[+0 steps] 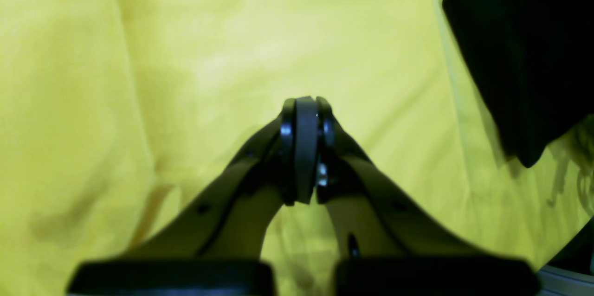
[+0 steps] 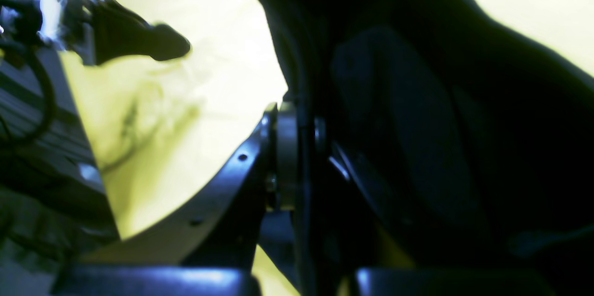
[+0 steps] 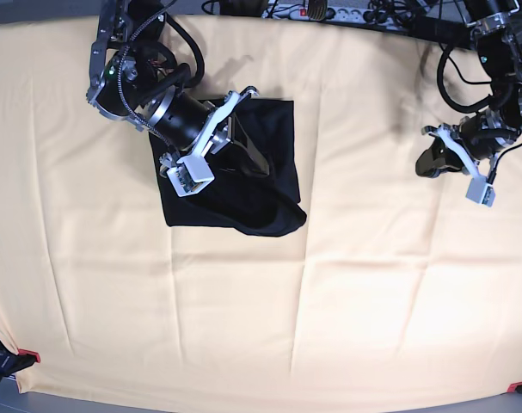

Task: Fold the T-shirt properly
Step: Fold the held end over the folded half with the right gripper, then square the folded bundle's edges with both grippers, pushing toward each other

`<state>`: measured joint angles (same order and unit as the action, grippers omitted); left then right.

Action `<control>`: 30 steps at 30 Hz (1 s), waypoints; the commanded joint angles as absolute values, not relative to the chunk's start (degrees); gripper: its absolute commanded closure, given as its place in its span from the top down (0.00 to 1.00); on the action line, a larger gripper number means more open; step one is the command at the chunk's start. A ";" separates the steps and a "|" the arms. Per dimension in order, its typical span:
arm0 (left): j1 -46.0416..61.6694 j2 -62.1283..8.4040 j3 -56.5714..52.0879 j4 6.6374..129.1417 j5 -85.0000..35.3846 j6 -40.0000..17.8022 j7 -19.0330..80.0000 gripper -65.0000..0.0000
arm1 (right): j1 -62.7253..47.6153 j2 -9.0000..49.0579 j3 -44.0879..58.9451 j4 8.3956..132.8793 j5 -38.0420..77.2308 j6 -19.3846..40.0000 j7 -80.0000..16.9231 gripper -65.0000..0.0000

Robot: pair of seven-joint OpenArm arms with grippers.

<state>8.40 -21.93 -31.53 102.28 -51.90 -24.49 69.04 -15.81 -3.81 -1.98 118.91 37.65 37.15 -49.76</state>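
The black T-shirt (image 3: pixel 265 129) lies as a folded, rumpled block on the yellow cloth at the back left of the base view. My right gripper (image 3: pixel 257 163) is high above it, with the fingertips (image 2: pixel 284 157) of my right gripper (image 2: pixel 301 147) slightly open. My left gripper (image 3: pixel 426 163) hovers far off over bare cloth. In its wrist view my left gripper (image 1: pixel 306 103) is shut with nothing in it, and a corner of the T-shirt (image 1: pixel 524 54) shows at the upper right. My left gripper (image 2: pixel 158 45) also appears in the right wrist view.
A wrinkled yellow cloth (image 3: pixel 269 301) covers the whole table. Cables and a power strip (image 3: pixel 329 12) run along the back edge. Red clamps (image 3: pixel 28 355) hold the cloth at the front corners.
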 commanded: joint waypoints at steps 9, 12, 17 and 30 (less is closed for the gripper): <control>7.77 -22.87 -31.90 103.02 -53.01 -24.82 67.79 0.00 | -4.62 -3.95 -7.18 126.56 54.54 40.00 -56.07 0.71; 7.77 -22.90 -31.90 103.02 -53.01 -24.84 67.81 0.00 | -3.99 -3.81 -5.32 132.90 52.36 40.00 -57.80 0.70; 7.77 -23.00 -31.90 103.02 -53.32 -24.97 67.81 0.00 | -6.48 -1.37 -0.21 135.00 49.12 40.00 -57.74 0.70; 7.77 -23.00 -31.90 103.02 -60.31 -29.36 69.49 0.00 | -20.05 4.75 1.45 128.57 38.92 40.00 -51.81 0.00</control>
